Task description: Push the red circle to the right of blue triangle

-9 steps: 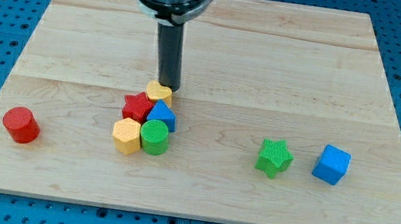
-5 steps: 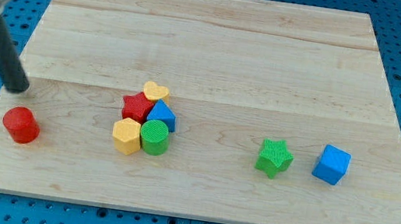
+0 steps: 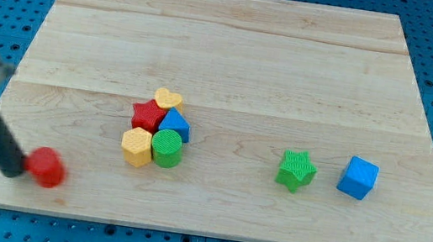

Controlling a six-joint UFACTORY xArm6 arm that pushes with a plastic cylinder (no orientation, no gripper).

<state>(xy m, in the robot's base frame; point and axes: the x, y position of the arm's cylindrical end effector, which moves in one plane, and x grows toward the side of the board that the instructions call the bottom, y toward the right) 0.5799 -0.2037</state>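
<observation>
The red circle [image 3: 48,168] lies near the board's bottom left corner. My tip [image 3: 14,171] is right at its left side, touching it or very nearly so; the rod slants up to the view's left. The blue triangle [image 3: 175,124] sits in a tight cluster left of the board's middle, with a red star [image 3: 147,115] on its left, a yellow heart [image 3: 169,98] above it, a green circle [image 3: 167,148] below it and a yellow hexagon [image 3: 137,145] at the cluster's bottom left.
A green star [image 3: 296,169] and a blue cube [image 3: 358,177] stand apart at the view's right. The wooden board's bottom edge [image 3: 202,225] runs just below the red circle. Blue pegboard surrounds the board.
My tip has swung from above the cluster to the far left, then down to the bottom left. The red circle has moved down and to the right. The other blocks have not moved.
</observation>
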